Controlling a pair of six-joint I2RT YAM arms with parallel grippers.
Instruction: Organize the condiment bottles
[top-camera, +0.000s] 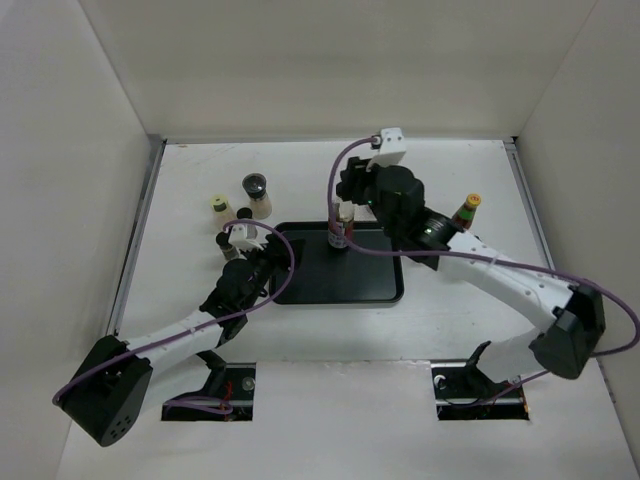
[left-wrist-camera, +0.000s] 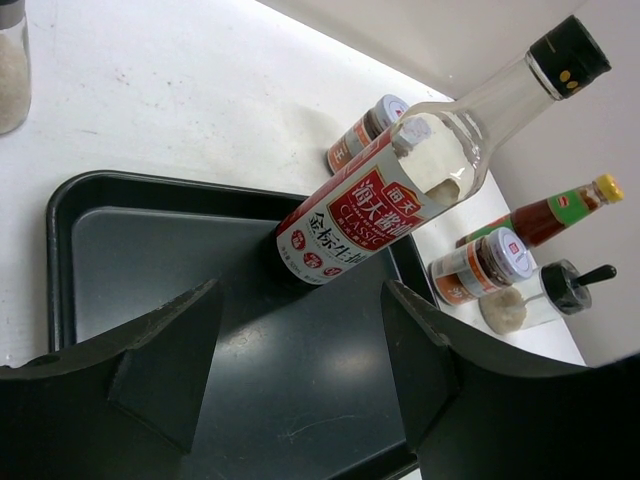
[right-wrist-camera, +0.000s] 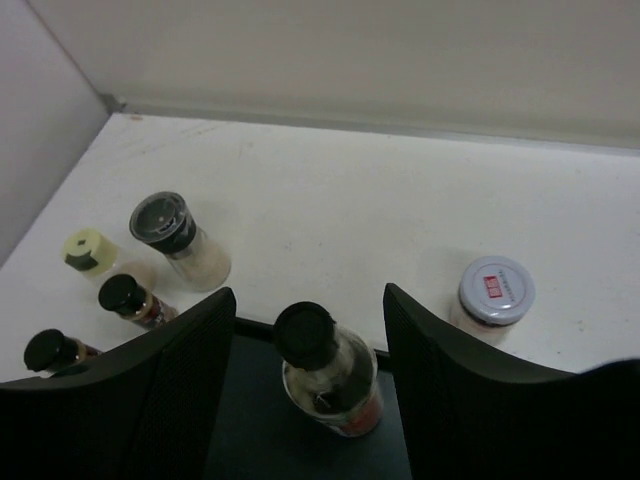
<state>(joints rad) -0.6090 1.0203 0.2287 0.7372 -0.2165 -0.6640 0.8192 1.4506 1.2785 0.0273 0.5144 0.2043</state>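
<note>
A tall clear black-capped bottle (top-camera: 342, 230) stands upright in the black tray (top-camera: 320, 285) near its far edge. My right gripper (top-camera: 347, 200) hangs above it, open, jaws clear of the cap (right-wrist-camera: 305, 335). My left gripper (top-camera: 246, 240) is open and empty over the tray's left edge, and it faces the bottle (left-wrist-camera: 390, 205). A red yellow-capped sauce bottle (top-camera: 465, 212) stands to the right of the tray. A dark-lidded grinder (top-camera: 257, 192), a yellow-lidded jar (top-camera: 217, 206) and two small black-capped bottles (right-wrist-camera: 125, 297) (right-wrist-camera: 50, 350) stand to the left.
Right of the tray stand a silver-lidded labelled jar (left-wrist-camera: 482, 266) and a small dark-capped jar (left-wrist-camera: 545, 295). Another jar (left-wrist-camera: 365, 130) stands behind the tray. White walls enclose the table on three sides.
</note>
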